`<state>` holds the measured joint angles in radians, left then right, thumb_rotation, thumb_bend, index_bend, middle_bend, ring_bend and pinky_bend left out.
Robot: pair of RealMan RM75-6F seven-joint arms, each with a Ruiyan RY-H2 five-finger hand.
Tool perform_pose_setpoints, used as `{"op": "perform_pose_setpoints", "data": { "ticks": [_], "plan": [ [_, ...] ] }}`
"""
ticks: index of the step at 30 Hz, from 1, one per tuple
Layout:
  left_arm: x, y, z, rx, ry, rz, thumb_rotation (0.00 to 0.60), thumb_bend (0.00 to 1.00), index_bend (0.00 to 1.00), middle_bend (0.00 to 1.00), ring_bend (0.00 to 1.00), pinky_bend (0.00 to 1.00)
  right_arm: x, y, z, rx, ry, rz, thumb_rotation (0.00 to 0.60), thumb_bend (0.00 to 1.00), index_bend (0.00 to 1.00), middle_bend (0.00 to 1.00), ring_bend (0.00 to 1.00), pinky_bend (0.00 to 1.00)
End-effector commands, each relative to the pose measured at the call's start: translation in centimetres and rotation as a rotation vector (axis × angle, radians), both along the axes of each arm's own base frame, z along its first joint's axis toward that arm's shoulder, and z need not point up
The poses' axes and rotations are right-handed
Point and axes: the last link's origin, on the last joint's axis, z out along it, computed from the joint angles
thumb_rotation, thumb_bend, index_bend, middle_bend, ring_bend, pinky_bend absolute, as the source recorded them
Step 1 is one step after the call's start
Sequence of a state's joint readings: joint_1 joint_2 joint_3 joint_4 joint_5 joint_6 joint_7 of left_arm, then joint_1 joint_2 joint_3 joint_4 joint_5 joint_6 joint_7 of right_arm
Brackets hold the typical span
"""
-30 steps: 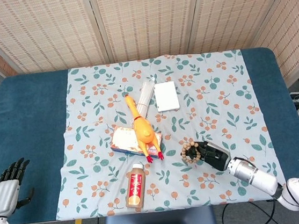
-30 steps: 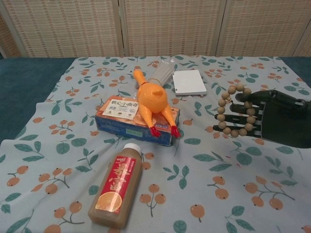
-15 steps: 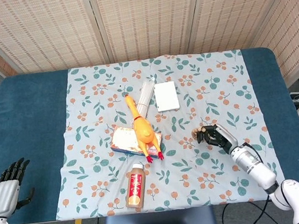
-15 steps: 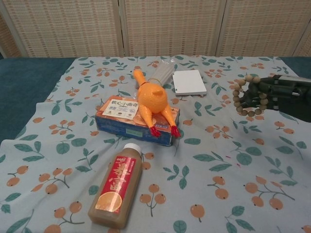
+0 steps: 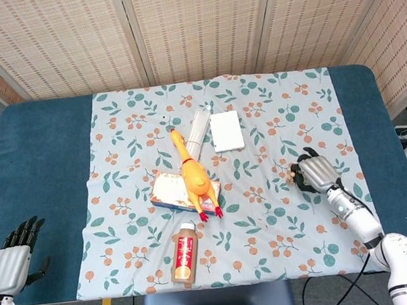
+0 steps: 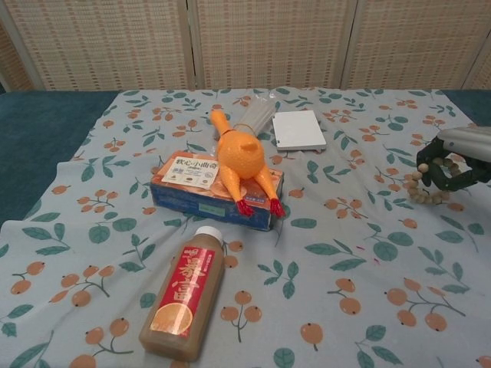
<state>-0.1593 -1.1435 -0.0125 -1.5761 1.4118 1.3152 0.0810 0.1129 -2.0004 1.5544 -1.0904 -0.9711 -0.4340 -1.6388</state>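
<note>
Woven screens stand behind the desk (image 5: 36, 164). A bead bracelet (image 6: 426, 186) is held in the curled right hand (image 5: 316, 173) above the cloth's right side – mid-carry, seemingly; gentle lowering is called for next (left hand (image 5: 13, 255) spread, idle).

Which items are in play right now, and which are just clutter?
In play: right robot hand, holding the bead bracelet.

Lying about: rubber chicken, box under it, juice bottle, white pad, clear sleeve. Left robot hand idle, off the cloth.
</note>
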Motion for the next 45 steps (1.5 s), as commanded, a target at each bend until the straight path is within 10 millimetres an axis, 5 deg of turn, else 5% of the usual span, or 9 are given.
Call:
{"op": "perform_pose_setpoints", "data": {
  "ticks": [1, 4, 9, 22, 29, 36, 45],
  "plan": [
    [0.0, 0.0, 0.1, 0.002, -0.001, 0.002, 0.6, 0.43, 0.0, 0.0, 0.0, 0.15, -0.9, 0.2, -1.4, 0.033, 0.104, 0.055, 0.6, 1.0, 0.52, 0.62, 0.2, 0.05],
    [0.0, 0.0, 0.1, 0.003, -0.004, 0.001, 0.6, 0.43, 0.0, 0.0, 0.0, 0.15, -1.1, 0.9, -1.6, 0.059, 0.113, 0.055, 0.6, 0.98, 0.46, 0.57, 0.18, 0.02],
    [0.0, 0.1, 0.1, 0.001, -0.007, 0.001, 0.6, 0.43, 0.0, 0.0, 0.0, 0.15, -0.8, 2.5, -1.0, 0.082, 0.125, 0.082, 0.599, 0.76, 0.37, 0.53, 0.15, 0.0],
    [0.0, 0.1, 0.1, -0.002, -0.006, 0.0, 0.6, 0.43, 0.0, 0.0, 0.0, 0.15, -0.3, 6.6, 0.7, 0.119, 0.25, 0.117, 0.414, 0.32, 0.14, 0.36, 0.04, 0.0],
    [0.1, -0.1, 0.3, 0.005, -0.004, -0.007, 0.6, 0.43, 0.0, 0.0, 0.0, 0.15, 1.1, 7.6, 3.4, -0.005, 0.145, 0.087, 0.401, 0.26, 0.0, 0.15, 0.0, 0.0],
    [0.1, 0.0, 0.0, -0.009, 0.004, -0.003, 0.6, 0.42, 0.0, 0.0, 0.0, 0.15, 2.5, 8.8, 6.9, -0.113, 0.123, 0.187, 0.411, 0.26, 0.0, 0.08, 0.0, 0.0],
    [0.5, -0.3, 0.0, -0.002, 0.016, -0.016, 0.6, 0.42, 0.0, 0.0, 0.0, 0.15, 2.9, 8.2, 5.0, -0.096, 0.085, 0.222, 0.413, 0.26, 0.0, 0.07, 0.0, 0.0]
  ]
}}
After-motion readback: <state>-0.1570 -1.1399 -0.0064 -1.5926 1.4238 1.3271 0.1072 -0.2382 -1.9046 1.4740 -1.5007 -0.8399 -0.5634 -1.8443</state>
